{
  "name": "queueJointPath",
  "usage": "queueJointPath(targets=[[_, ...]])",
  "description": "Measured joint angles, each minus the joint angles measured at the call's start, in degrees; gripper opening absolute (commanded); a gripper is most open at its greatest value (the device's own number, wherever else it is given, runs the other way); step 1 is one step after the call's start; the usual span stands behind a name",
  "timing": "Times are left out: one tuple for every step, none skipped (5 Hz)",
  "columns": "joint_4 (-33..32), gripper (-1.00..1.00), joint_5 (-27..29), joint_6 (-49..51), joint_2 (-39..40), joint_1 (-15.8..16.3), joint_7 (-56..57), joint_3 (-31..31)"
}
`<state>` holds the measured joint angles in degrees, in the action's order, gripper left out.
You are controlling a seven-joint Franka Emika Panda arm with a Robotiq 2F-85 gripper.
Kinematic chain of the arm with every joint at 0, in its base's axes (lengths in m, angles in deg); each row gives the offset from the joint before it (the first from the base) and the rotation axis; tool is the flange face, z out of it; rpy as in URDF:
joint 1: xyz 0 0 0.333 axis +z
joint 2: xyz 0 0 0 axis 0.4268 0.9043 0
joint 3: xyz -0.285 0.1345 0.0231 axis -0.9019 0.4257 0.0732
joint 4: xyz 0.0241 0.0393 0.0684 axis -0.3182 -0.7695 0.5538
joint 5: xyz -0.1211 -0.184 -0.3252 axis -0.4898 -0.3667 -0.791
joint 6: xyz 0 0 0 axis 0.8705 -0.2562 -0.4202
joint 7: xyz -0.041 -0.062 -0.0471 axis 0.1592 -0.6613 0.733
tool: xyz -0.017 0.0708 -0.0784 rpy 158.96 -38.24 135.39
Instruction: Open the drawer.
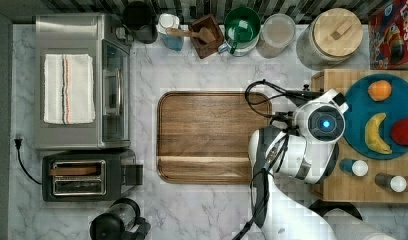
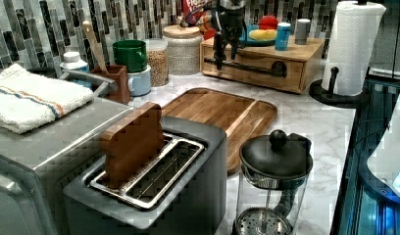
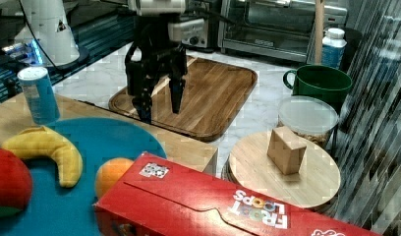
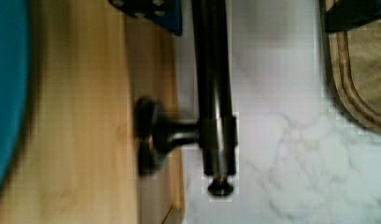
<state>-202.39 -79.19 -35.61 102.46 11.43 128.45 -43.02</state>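
Although the gripper (image 3: pixel 159 105) has its two fingers spread apart and pointing down, it holds nothing; the fingers hang over the front edge of the bamboo box, still above the bar. The drawer (image 2: pixel 259 66) sits in that box at the far corner of the tabletop (image 2: pixel 315 122) in the left view, just beyond the walnut cutting board (image 2: pixel 222 115), and its front looks flush with the box, so I judge it shut. Its black handle (image 4: pixel 212 70) runs along the drawer front on round mounts, and in the wrist view one end of the bar lies directly beneath the camera. As I read it, the approach is nearly done. Closing on the bar and the whole pull outward toward the cutting board are not yet done.
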Motion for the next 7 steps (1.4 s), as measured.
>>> queueJointPath(targets=[[-0.8, 1.00, -2.1, 0.0, 2.0, 0.1, -0.6, 0.0], [-0.8, 1.00, -2.5, -0.4, 2.3, 0.0, -0.6, -0.2], [-0.8, 1.00, -2.5, -0.3, 2.0, 0.1, -0.6, -0.1], [-0.6, 1.00, 1.6, 0.3, 1.9, -0.2, 0.0, 0.0], [0.6, 1.00, 2.3, 2.6, 2.0, -1.5, 1.2, 0.9], [2.5, 1.00, 3.5, 5.9, 2.5, -1.7, 1.9, 1.2], [3.0, 1.00, 3.7, 6.4, 2.8, -1.5, 1.9, 1.1]])
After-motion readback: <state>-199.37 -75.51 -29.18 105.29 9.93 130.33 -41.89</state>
